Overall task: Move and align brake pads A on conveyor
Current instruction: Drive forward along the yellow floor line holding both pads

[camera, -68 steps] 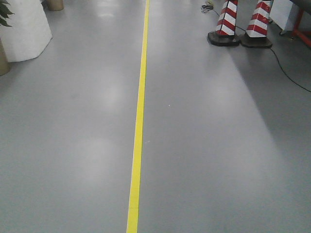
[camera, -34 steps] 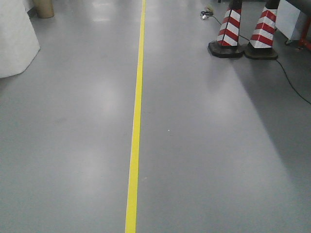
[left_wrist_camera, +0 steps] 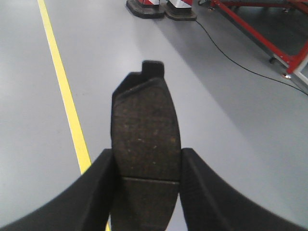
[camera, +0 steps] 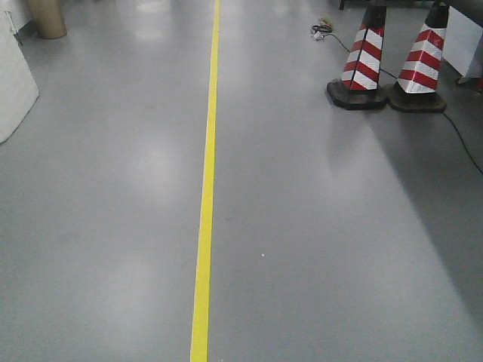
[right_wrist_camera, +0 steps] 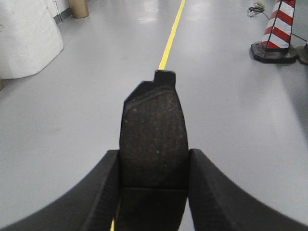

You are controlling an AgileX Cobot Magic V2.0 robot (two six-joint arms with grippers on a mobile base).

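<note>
My left gripper (left_wrist_camera: 147,161) is shut on a dark-grey brake pad (left_wrist_camera: 146,139), held upright above the grey floor, its groove level with the fingertips. My right gripper (right_wrist_camera: 154,163) is shut on a second brake pad (right_wrist_camera: 153,134), held the same way, tab end pointing away. Both pads hang in the air over the floor. The conveyor is out of view in every frame. Neither gripper appears in the front view.
A yellow floor line (camera: 205,188) runs straight ahead. Two red-and-white cones (camera: 364,60) (camera: 424,64) stand at the far right with a black cable (camera: 460,143) trailing from them. A white bulky object (camera: 13,83) and a cardboard tube (camera: 45,16) sit at the far left. A red frame (left_wrist_camera: 260,36) lies right.
The front view has moved forward along the yellow line: the cones and the white object have slid closer and toward the frame's edges. Less floor shows before the cones.
</note>
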